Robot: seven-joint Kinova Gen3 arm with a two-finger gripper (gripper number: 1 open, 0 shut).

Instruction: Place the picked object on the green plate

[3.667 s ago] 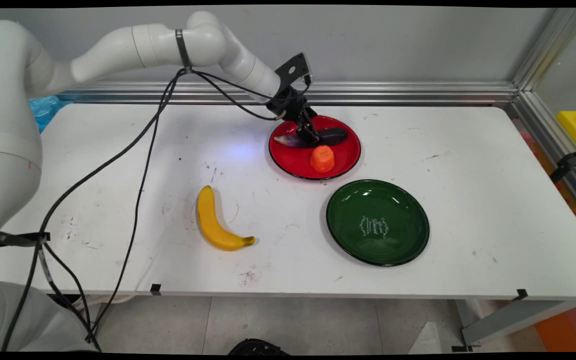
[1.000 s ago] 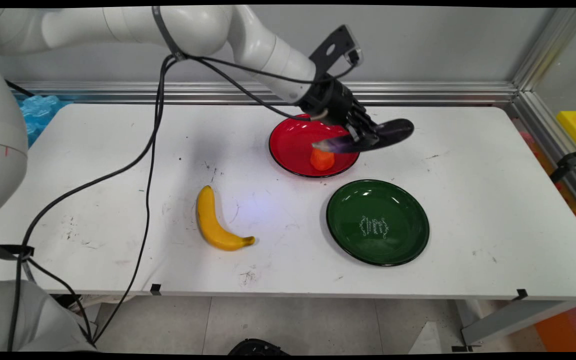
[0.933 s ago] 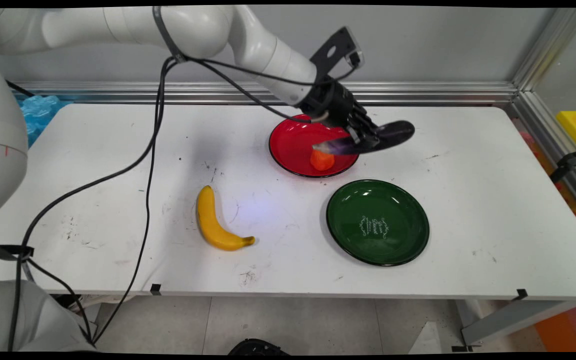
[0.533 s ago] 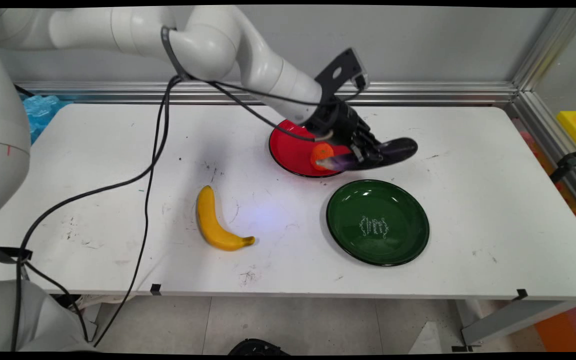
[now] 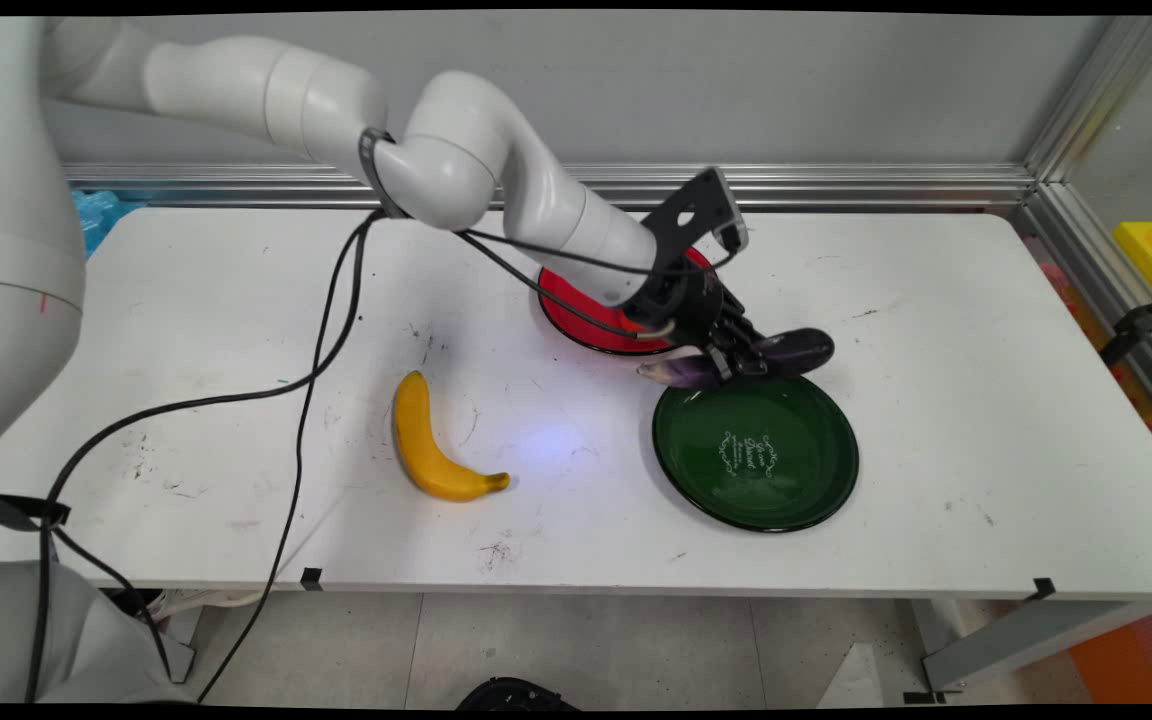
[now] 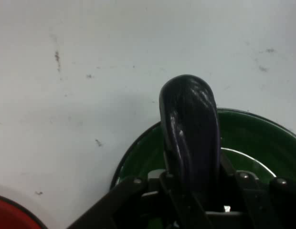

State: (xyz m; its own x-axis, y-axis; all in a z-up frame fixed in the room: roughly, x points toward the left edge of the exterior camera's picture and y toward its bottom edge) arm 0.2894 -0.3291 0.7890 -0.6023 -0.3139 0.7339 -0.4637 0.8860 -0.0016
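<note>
On the scuffed, matte white table [image 5: 936, 330], the leftmost thing is a smooth, curved yellow banana [image 5: 428, 443], lying flat at about nine o'clock from the plates, with its dark-tipped stem end pointing toward four o'clock. Well to its right, a glossy round red plate with a thin black rim [image 5: 576, 320] sits toward the table's far side, mostly covered by the arm's wrist. Just beside it at five o'clock lies a shiny round dark green plate with a black rim [image 5: 786, 470] and a small pale ornamental print at its middle; the two plates lie close together, though the gripper hides whether they touch.

The black two-finger gripper [image 5: 733, 358] hangs over the green plate's far edge, at about twelve o'clock on its rim. Its fingers are clamped across the middle of a long, glossy dark purple eggplant [image 5: 796, 349], which is held off the table and roughly level, its pale, faded end toward nine o'clock and its rounded dark end toward three o'clock. In the hand view the eggplant [image 6: 191, 129] rises from between the black linkage, its waxy skin catching streaked highlights, with the green plate [image 6: 138, 157] under it and bare tabletop past its rounded tip
</note>
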